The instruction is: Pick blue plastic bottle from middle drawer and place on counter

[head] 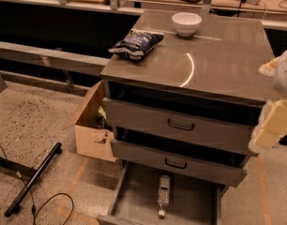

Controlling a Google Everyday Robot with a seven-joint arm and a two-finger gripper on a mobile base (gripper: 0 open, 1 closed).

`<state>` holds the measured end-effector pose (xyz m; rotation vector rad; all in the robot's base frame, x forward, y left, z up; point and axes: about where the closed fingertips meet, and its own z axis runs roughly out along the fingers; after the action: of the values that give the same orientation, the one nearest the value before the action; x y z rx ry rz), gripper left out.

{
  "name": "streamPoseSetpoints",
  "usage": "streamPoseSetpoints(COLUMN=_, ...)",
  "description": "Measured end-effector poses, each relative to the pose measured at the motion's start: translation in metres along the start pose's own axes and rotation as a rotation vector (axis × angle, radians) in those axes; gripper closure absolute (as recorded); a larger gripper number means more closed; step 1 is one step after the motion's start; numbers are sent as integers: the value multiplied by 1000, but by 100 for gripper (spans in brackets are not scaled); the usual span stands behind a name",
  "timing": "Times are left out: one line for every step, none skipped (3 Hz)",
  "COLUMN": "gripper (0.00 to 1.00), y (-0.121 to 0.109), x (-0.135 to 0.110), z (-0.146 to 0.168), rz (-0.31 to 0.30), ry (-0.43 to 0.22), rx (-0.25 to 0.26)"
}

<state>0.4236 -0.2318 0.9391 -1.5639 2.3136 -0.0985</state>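
The blue plastic bottle [162,196] lies on its side on the floor of the open middle drawer [195,203], cap toward the front, at the bottom of the cabinet. The counter [223,64] is the glossy grey-brown top of the cabinet, with a curved glare streak. My gripper [271,125] hangs at the right edge of the view, beside the cabinet's right front corner. It is level with the upper drawer fronts, well above and to the right of the bottle, and holds nothing that I can see.
A dark blue snack bag [135,43] and a white bowl [186,23] sit on the counter's back left. Two closed drawer fronts [181,125] overhang the open drawer. An open cardboard box [91,128] stands left of the cabinet. A black pole [33,179] and cable lie on the floor.
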Motion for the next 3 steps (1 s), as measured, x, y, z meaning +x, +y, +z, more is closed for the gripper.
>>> streamPoseSetpoints(gripper=0, y=19, x=23, z=40, rz=65, ry=-27, rx=21)
streamPoseSetpoints(gripper=0, y=39, x=49, z=101, rz=139, ry=-28, rx=24)
streamPoseSetpoints(gripper=0, y=50, x=62, z=162, rz=228, ry=-46, rx=27)
